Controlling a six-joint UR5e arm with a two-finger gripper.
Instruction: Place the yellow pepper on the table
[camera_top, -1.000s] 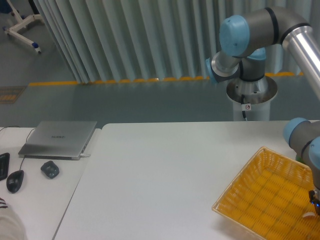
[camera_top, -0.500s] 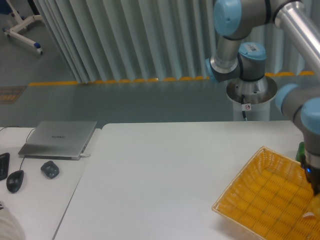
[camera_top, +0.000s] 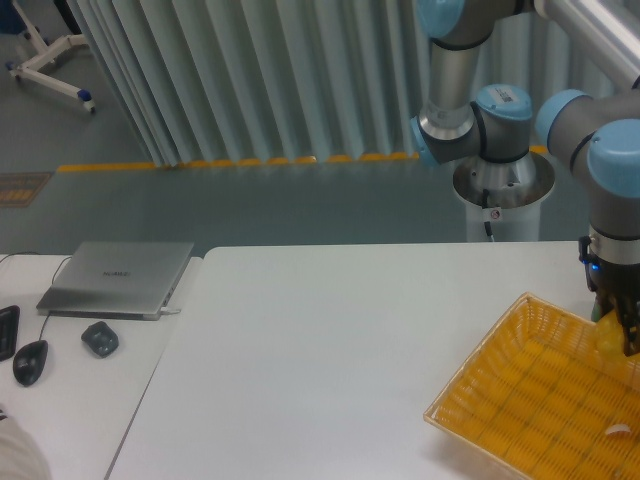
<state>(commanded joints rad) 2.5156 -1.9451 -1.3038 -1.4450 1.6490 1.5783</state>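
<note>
White table (camera_top: 330, 350), yellow basket (camera_top: 530, 400) (right), grey curtain (camera_top: 250, 80)

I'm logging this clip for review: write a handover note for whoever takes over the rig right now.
Gripper: at the right edge, above the basket, shut on the pepper, which is partly hidden by the fingers.
Table: bare white surface left of the basket.
Done: pepper gripped and clear of the basket floor.
Left: carry it left over the table, lower it, release.
</note>
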